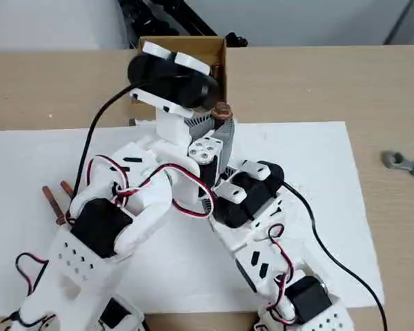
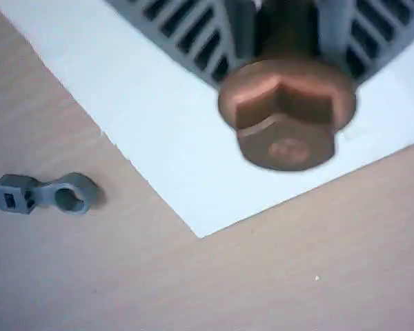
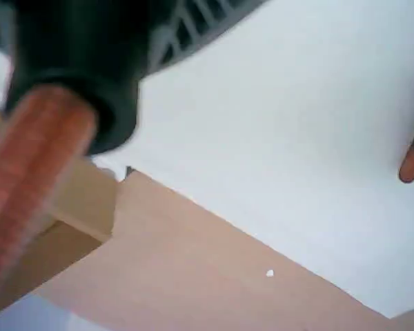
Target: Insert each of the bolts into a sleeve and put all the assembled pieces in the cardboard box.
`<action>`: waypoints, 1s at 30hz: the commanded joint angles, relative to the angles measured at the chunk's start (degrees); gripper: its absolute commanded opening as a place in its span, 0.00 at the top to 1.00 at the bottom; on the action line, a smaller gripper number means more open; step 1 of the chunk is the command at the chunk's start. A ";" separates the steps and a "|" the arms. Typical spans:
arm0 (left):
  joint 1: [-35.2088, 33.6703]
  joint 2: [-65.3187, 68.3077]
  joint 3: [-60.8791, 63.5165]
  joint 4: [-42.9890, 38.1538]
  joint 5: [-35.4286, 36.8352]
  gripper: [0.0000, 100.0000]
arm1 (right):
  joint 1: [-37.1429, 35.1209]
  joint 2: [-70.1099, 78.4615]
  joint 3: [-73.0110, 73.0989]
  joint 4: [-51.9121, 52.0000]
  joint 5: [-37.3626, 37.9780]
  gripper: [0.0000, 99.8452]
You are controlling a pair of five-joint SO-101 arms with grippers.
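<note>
Upper centre, high view, beside cardboard box (image 1: 217,52): left hand (image 2: 287,34) clamps bolt (image 2: 286,114); right hand (image 3: 90,27) holds sleeve (image 3: 83,89), threads poking through. Risk, my read: uneven release lets bolt slip back out short of the box.

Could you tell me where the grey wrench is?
In the high view, the grey wrench lies on the bare table, past the white paper's right edge.

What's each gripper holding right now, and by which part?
The left gripper clamps the copper bolt by its shank, just behind the hex head. The right gripper appears to grip the black sleeve around its body, with a threaded end poking out.
</note>
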 commanded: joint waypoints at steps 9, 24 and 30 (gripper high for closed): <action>-3.08 -1.49 -0.57 -2.37 0.00 0.99 | 1.10 0.22 -3.87 -5.58 -2.29 1.00; -3.60 -1.41 -0.48 -2.64 1.85 0.99 | 1.10 0.31 -3.78 -5.93 -2.55 1.00; -3.78 -1.49 -0.75 -4.84 3.78 0.99 | 2.68 0.22 -4.04 -7.96 -7.30 1.00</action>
